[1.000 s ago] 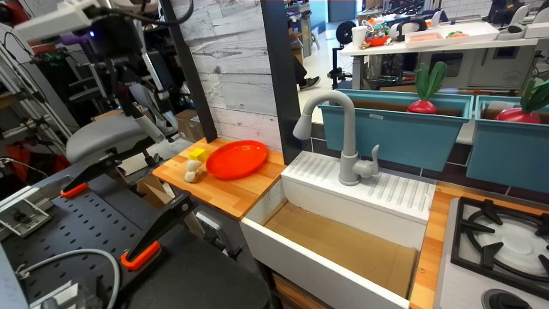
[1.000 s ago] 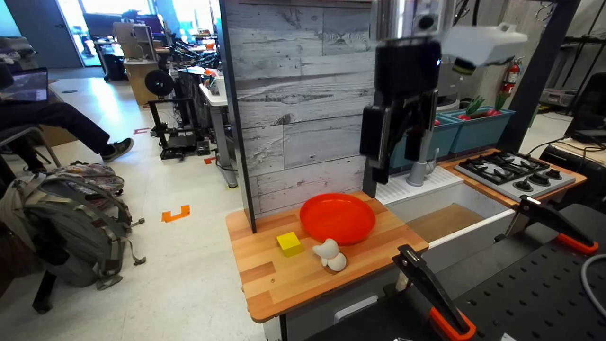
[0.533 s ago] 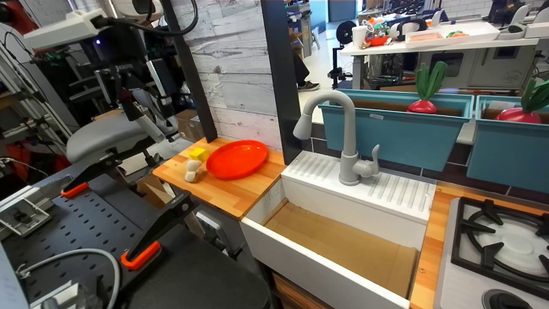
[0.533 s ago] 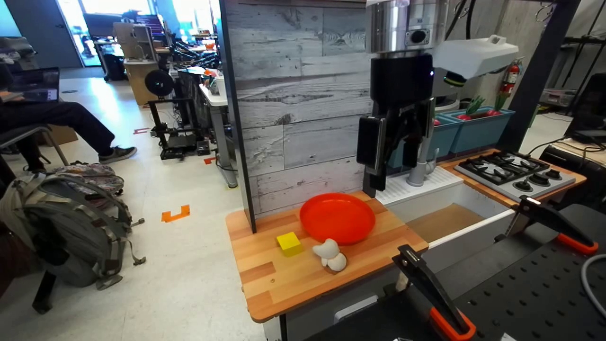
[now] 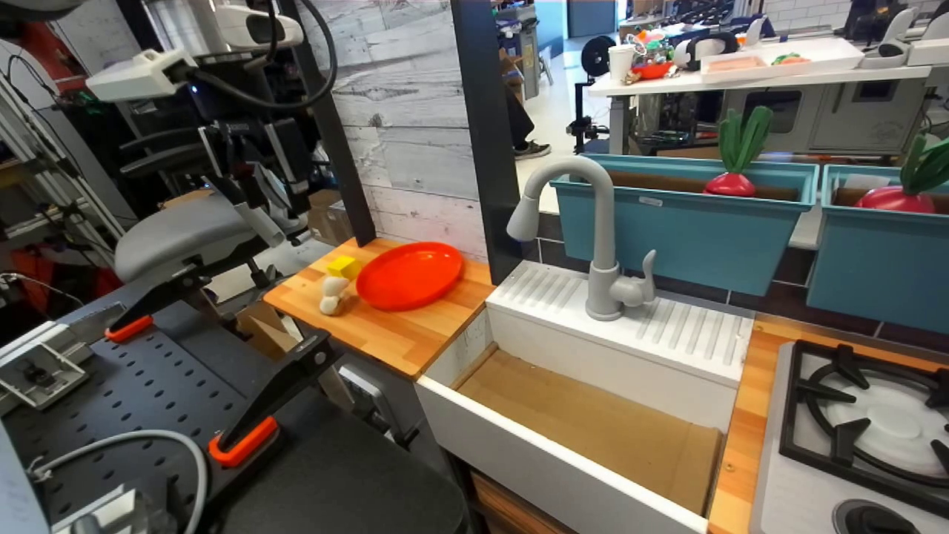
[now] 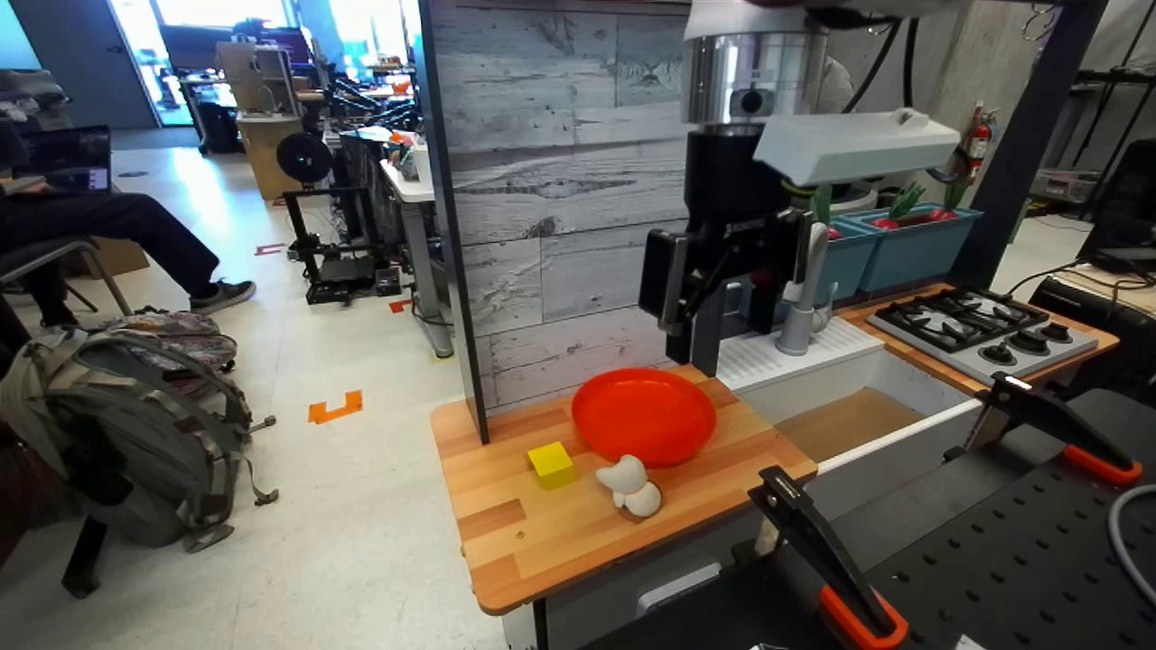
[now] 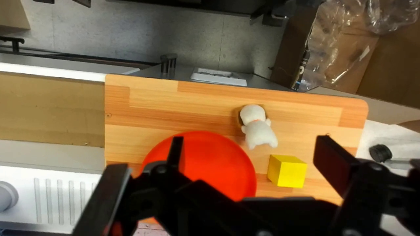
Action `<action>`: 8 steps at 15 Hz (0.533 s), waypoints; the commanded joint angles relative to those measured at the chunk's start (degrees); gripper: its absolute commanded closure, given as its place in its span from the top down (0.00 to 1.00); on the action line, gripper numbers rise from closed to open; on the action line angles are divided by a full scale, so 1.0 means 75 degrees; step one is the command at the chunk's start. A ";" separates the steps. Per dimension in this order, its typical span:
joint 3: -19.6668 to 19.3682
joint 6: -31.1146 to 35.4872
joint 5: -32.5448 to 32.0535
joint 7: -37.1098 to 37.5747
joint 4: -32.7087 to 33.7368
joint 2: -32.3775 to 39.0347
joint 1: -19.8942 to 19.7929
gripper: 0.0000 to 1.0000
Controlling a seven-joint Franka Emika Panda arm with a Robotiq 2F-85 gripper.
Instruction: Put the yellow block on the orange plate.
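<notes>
The yellow block [image 7: 291, 172] sits on the wooden counter beside the orange plate [image 7: 218, 164], apart from its rim. Both exterior views show the block [image 5: 344, 267] [image 6: 552, 464] and the plate [image 5: 409, 276] [image 6: 643, 415]. My gripper [image 7: 250, 142] is open with nothing between its fingers. It hangs in the air well above the counter. In the wrist view the block lies between the fingers, closer to the right one, and the left finger covers part of the plate. In an exterior view the gripper [image 6: 720, 338] appears above and beyond the plate, toward the sink.
A white plush figure [image 7: 259, 129] [image 6: 632, 487] lies near the block and plate. A wood-panel wall [image 6: 578, 199] stands behind the counter [image 6: 506, 542]. The sink [image 6: 867, 406] with a grey faucet [image 5: 604, 245] adjoins the counter. Black clamps [image 6: 822, 551] are near the front edge.
My gripper has come lower and shifted left in an exterior view, toward the counter, turning a little. It has stayed open. The block, plate and plush figure have not moved.
</notes>
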 commanded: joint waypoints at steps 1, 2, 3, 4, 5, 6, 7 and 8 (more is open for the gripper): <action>-0.0272 0.0239 -0.0217 0.0991 0.0860 0.1124 0.0490 1.00; -0.0337 0.0205 -0.0254 0.1195 0.1121 0.1438 0.0638 1.00; -0.0383 0.0181 -0.0242 0.1355 0.1340 0.1705 0.0772 1.00; -0.0424 0.0144 -0.0236 0.1480 0.1580 0.1975 0.0907 1.00; -0.0491 0.0142 -0.0247 0.1610 0.1835 0.2256 0.1067 1.00; -0.0539 0.0094 -0.0248 0.1669 0.2065 0.2479 0.1186 1.00; -0.0597 0.0085 -0.0256 0.1745 0.2330 0.2736 0.1320 1.00; -0.0638 0.0083 -0.0238 0.1805 0.2563 0.2960 0.1438 1.00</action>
